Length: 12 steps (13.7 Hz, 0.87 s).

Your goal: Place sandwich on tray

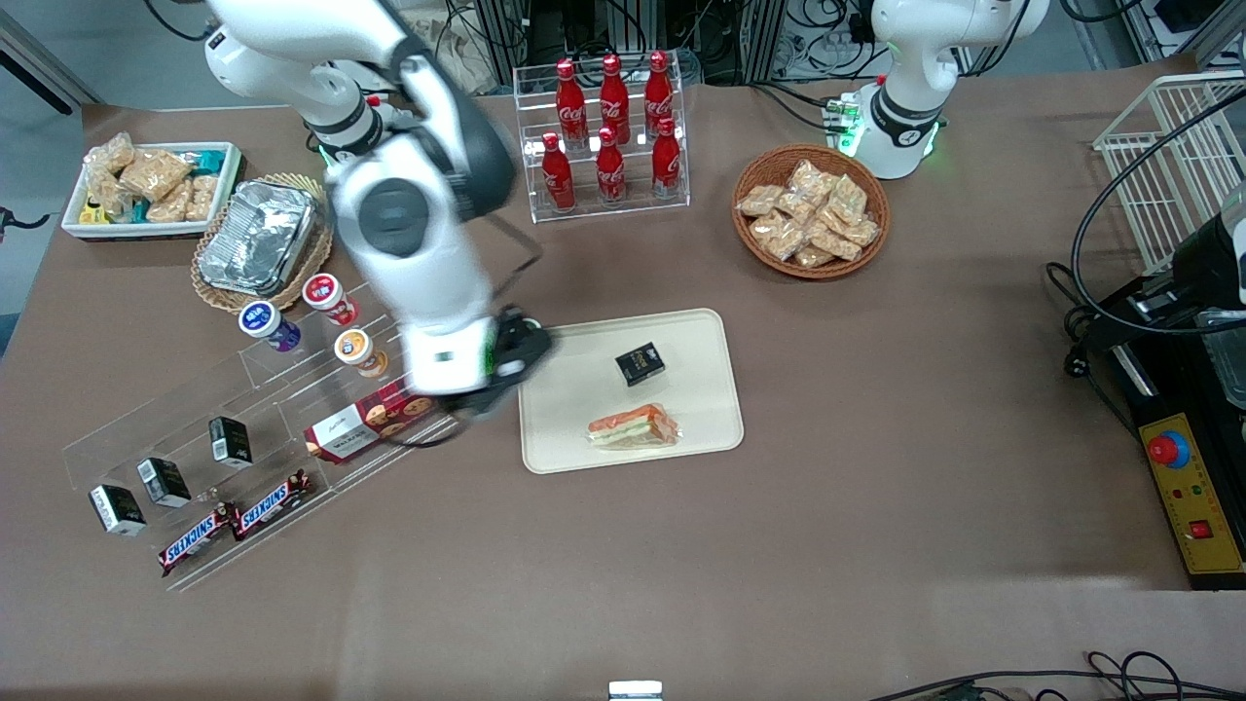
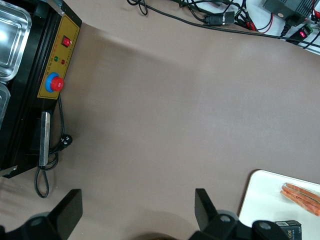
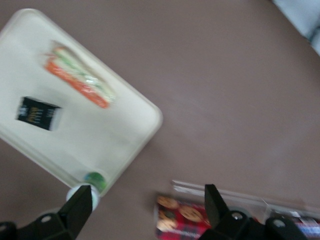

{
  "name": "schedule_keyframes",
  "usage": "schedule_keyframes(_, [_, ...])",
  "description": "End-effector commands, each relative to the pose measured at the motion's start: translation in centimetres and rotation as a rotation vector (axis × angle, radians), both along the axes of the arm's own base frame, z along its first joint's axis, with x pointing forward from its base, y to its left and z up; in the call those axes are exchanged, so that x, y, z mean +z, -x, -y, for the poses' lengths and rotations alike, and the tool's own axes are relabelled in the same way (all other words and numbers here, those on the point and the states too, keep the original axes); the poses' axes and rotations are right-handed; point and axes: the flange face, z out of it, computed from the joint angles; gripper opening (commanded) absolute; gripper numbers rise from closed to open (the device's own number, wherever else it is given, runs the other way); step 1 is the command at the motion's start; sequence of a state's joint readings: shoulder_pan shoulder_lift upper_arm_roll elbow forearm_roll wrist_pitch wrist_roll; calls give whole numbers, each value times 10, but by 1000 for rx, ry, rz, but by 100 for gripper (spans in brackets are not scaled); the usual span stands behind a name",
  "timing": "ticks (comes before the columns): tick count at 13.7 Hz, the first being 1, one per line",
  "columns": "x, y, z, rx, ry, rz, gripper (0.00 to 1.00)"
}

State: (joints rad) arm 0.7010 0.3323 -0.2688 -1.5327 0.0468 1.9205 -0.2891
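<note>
Matt beige plastic tray [image 1: 696, 336], glossy clear-wrapped sandwich [image 1: 633, 427], crinkled foil container [image 1: 258, 237], matt brown tabletop [image 1: 876, 506], wicker basket [image 1: 751, 185].

The front view looks steeply down from high on the whole counter [image 1: 876, 467]. The right wrist view looks down from beside the tray [image 3: 130, 145], past the open end effector [image 3: 147, 207]. Both wrist views share the sandwich [image 2: 302, 196].

Robot lab with mock shop display: cola bottle rack [image 1: 610, 131], cable tangle [image 1: 779, 39], emergency-stop box [image 1: 1190, 506].
</note>
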Motion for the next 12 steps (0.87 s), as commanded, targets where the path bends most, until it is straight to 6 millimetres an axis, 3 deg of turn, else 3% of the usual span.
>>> schedule_keyframes(1, [21,-13,67,-144,19,3,100])
schedule_keyframes(3, [33,-20,112,-211,32,-2,100])
schedule_keyframes(6, [49,-19,165,-313,39,-40,100])
schedule_keyframes(9, [67,-15,234,-482,9,-51,100])
schedule_keyframes(12, [81,-5,289,-568,-8,-85,100])
